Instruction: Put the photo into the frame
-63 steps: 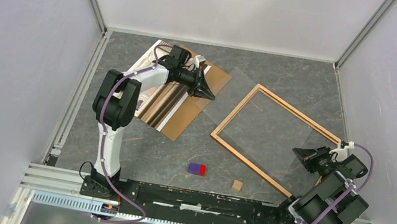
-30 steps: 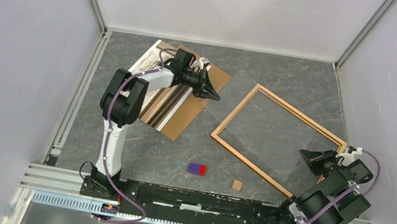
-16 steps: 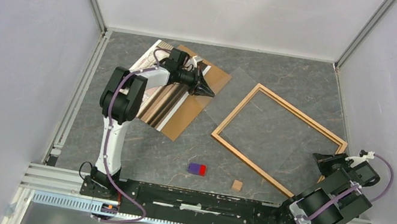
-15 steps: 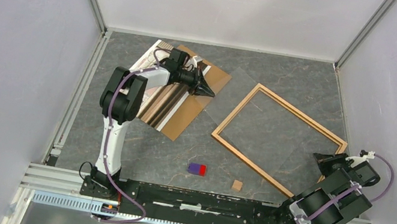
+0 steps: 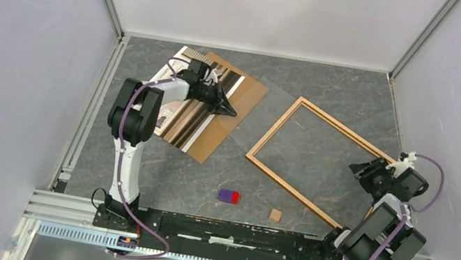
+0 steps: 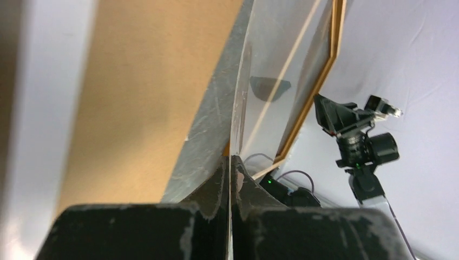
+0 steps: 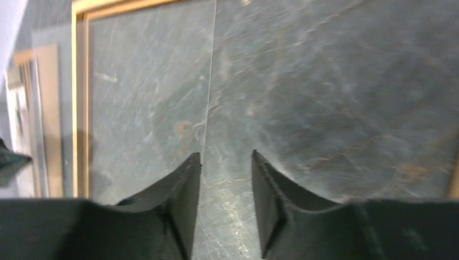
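The photo (image 5: 177, 123), a glossy print with a white edge, lies at the back left on a brown backing board (image 5: 242, 91). To the right of centre, the light wooden frame (image 5: 283, 122) lies flat. My left gripper (image 5: 226, 110) (image 6: 231, 158) hovers over the backing board, shut on the edge of a clear transparent sheet (image 6: 270, 103) that stretches away toward the frame (image 6: 319, 86). My right gripper (image 5: 355, 171) (image 7: 225, 156) is open over the frame's right part with nothing between its fingers. The sheet's edge (image 7: 210, 81) runs just ahead of its left finger.
A small purple-and-red block (image 5: 229, 195) and a small wooden cube (image 5: 276, 215) lie on the grey table near the front. Metal wall rails (image 5: 91, 107) border the table at the left and back. The right arm (image 6: 360, 143) shows in the left wrist view.
My right gripper has opened, letting go of the clear sheet, and shifted slightly back over the frame's right part. My left gripper drew back to the left with the sheet still gripped.
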Available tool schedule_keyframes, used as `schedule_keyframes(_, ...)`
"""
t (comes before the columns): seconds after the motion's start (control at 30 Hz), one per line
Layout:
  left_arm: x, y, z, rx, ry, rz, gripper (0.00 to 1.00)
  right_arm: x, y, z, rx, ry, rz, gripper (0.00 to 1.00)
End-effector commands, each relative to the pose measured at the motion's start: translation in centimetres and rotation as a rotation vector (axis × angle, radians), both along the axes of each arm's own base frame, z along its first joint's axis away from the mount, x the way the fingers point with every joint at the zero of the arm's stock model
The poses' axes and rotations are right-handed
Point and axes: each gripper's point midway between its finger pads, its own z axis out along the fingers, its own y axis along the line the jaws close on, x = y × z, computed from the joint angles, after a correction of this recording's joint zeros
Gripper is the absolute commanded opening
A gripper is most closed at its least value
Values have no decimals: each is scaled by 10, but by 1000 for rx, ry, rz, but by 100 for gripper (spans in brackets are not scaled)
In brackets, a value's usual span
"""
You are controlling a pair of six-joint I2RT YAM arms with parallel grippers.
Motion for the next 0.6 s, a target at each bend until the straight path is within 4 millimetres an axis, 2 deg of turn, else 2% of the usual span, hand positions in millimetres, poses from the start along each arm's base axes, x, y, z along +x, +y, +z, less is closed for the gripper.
schedule_keyframes(0.0,14,35,15,121,-124,44,2,12,29,10,-49,-35,142,52)
schedule_keyframes(0.1,16,44,4,134,-96,77,2,6,51,-2,-50,-15,218,69)
schedule_keyframes(0.17,22,48,3,123,-80,93,2,4,63,-10,-39,5,263,75)
schedule_keyframes(0.23,24,47,9,111,-86,85,2,6,70,-16,-30,29,299,76)
schedule_keyframes(0.33,24,51,25,120,-109,76,2,21,87,-6,15,-10,361,78)
schedule_keyframes(0.43,26,64,44,170,-162,93,2,35,103,1,9,-19,404,86)
schedule_keyframes(0.5,24,73,48,226,-186,75,2,46,103,1,10,10,408,88)
schedule_keyframes(0.57,20,82,49,259,-193,71,2,65,91,6,-7,19,364,89)
